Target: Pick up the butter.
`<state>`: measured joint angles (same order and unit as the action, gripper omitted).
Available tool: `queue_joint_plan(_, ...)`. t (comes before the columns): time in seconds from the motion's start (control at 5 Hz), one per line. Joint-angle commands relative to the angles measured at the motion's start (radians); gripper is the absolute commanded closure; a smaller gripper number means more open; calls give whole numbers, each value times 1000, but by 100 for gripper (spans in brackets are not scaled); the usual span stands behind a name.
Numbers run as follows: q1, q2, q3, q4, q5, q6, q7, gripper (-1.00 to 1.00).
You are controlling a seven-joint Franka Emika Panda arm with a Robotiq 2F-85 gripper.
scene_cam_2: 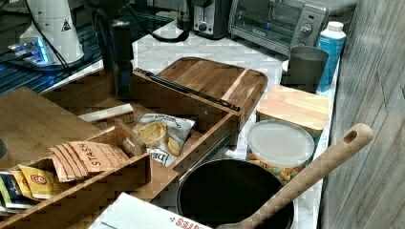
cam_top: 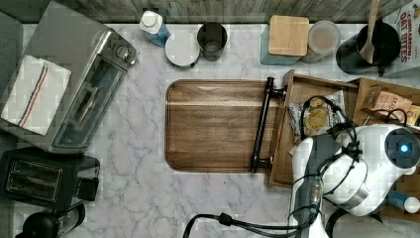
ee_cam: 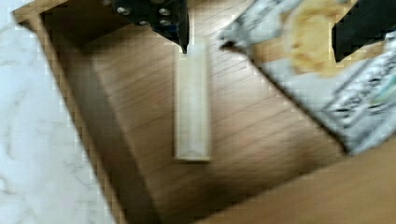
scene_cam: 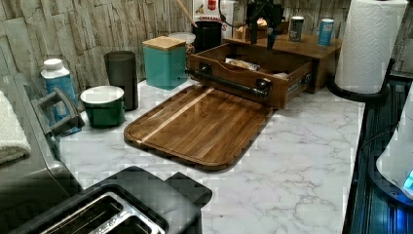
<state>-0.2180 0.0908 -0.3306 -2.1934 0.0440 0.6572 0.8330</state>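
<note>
Wrist view: the gripper (ee_cam: 261, 35) is hanging spread wide over the drawer (ee_cam: 140, 154) — the butter (ee_cam: 191, 100) is lying flat beside the chip bag (ee_cam: 322, 74).

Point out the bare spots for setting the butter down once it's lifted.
The wooden tray is bare. So is the marble between it and the toaster. The drawer is tight: butter, chip bag. The back row by the black cup is crowded.
</note>
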Motion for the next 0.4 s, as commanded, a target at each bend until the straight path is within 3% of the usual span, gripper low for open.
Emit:
queue_joint_plan(0.2, -22, 6, -30, -92, -6, 138, 39, -100)
queue_joint_plan(0.4, -14, 31, -37, -109, -54, 196, 74, -100)
